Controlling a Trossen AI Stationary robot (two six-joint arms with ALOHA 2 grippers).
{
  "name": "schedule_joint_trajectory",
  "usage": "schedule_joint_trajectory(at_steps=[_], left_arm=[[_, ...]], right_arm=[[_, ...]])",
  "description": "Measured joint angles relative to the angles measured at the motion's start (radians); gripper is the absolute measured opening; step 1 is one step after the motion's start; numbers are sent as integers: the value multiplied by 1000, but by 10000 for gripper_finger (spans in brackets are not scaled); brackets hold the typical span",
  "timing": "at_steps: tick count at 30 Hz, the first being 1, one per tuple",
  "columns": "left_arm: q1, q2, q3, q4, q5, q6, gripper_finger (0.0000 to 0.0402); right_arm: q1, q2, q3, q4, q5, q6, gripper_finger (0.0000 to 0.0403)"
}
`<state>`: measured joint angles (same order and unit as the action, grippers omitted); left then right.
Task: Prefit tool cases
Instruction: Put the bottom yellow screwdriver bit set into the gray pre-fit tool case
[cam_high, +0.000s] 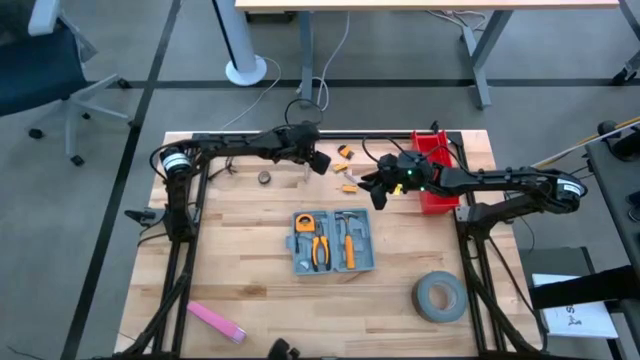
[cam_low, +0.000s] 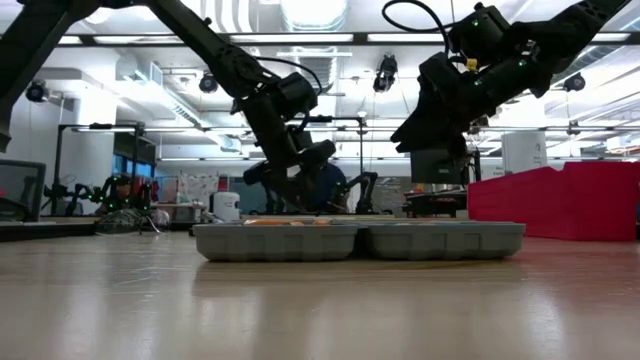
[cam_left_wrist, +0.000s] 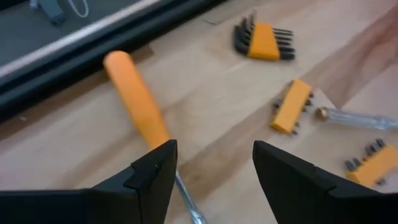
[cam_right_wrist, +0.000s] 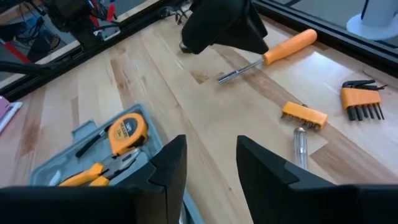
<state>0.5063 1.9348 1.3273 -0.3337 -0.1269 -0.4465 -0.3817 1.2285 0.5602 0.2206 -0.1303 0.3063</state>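
1. Where the table (cam_high: 250, 270) shows in the high view, one case (cam_high: 333, 241) lies open near its middle, both halves flat, holding one tape measure (cam_right_wrist: 126, 131), one pair of orange-handled pliers (cam_high: 320, 251) and a hammer (cam_high: 349, 238).
2. Loose tools on the far part of the table: one orange-handled screwdriver (cam_left_wrist: 137, 104), one hex key set (cam_left_wrist: 262, 40), two orange bit holders (cam_left_wrist: 291, 106) (cam_left_wrist: 375, 163), one clear-handled driver (cam_left_wrist: 356, 117).
3. One red bin (cam_high: 436, 170) at far right, one tape roll (cam_high: 440, 297) at near right, one pink item (cam_high: 216, 322) at near left, one small ring (cam_high: 265, 178) at far left.
4. Left gripper (cam_left_wrist: 214, 165): arm reaches from the far-left corner toward the middle, hand tilted down over the screwdriver; fingers spread apart, nothing between them, one fingertip just beside the shaft.
5. Right gripper (cam_right_wrist: 211, 155): arm reaches in from the right, over the bin, raised above the table beyond the case's far edge; fingers (cam_right_wrist: 169, 163) part-way apart with a clear gap, gripping nothing.
6. In the low view the case sits flat on the table, both arms above and behind it.
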Motion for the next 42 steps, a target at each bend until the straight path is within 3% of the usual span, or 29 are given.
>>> schedule_joint_trajectory(at_steps=[15,23,29,42], left_arm=[[16,41,0,1,68,36,186],[17,49,0,-3,54,29,185],[0,49,5,-2,286,0,192],[-89,49,58,-3,332,95,182]], right_arm=[[0,0,0,-1,1,-11,110],[0,0,0,-1,0,-11,103],[0,0,0,-1,0,-11,113],[0,0,0,2,0,-10,117]])
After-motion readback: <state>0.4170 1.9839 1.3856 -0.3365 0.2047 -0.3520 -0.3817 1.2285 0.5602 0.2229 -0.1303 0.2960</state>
